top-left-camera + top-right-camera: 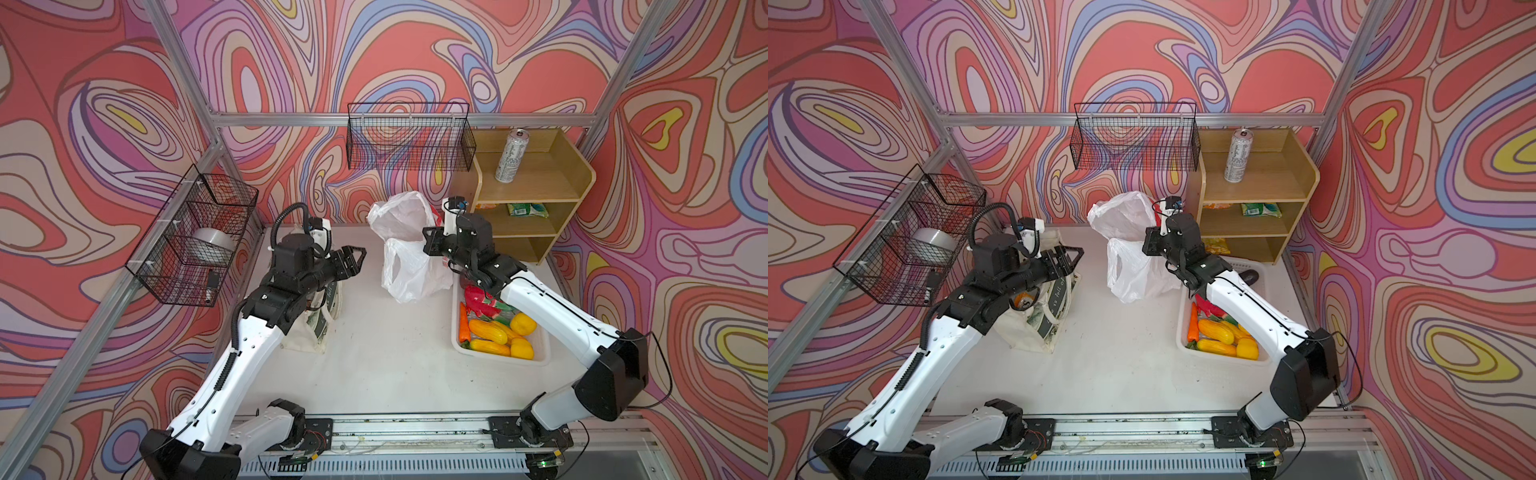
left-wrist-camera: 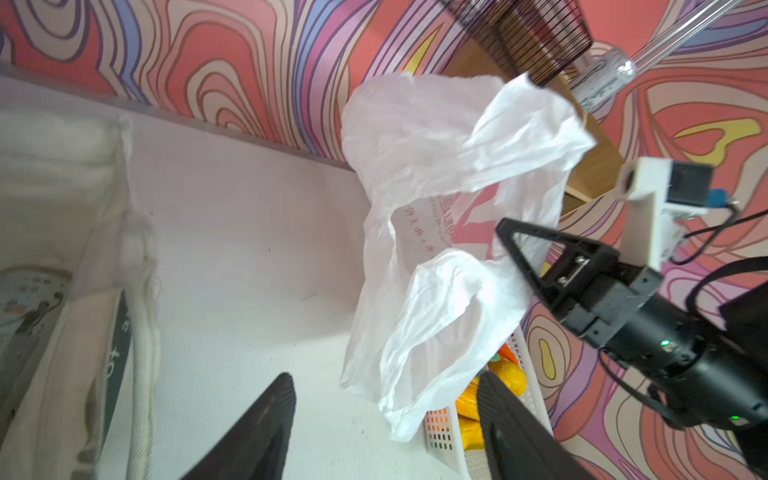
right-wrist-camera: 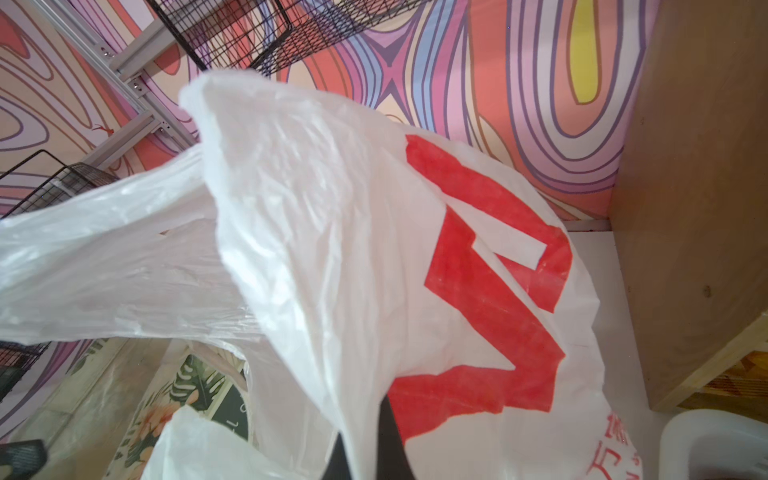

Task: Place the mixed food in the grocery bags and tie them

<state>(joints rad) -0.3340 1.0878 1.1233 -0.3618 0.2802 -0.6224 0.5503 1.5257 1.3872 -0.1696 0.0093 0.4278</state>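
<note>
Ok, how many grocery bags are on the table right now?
2. The white plastic bag stands at centre back, held by the right hand; the canvas tote stands at the left. No other bag shows.

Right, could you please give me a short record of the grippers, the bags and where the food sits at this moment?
left gripper: open, empty, by the canvas tote
right gripper: shut on the plastic bag
plastic bag: standing beside the white basket
toy produce: in the white basket
can: upright on top of the shelf
snack packet: on the shelf's middle level
</note>
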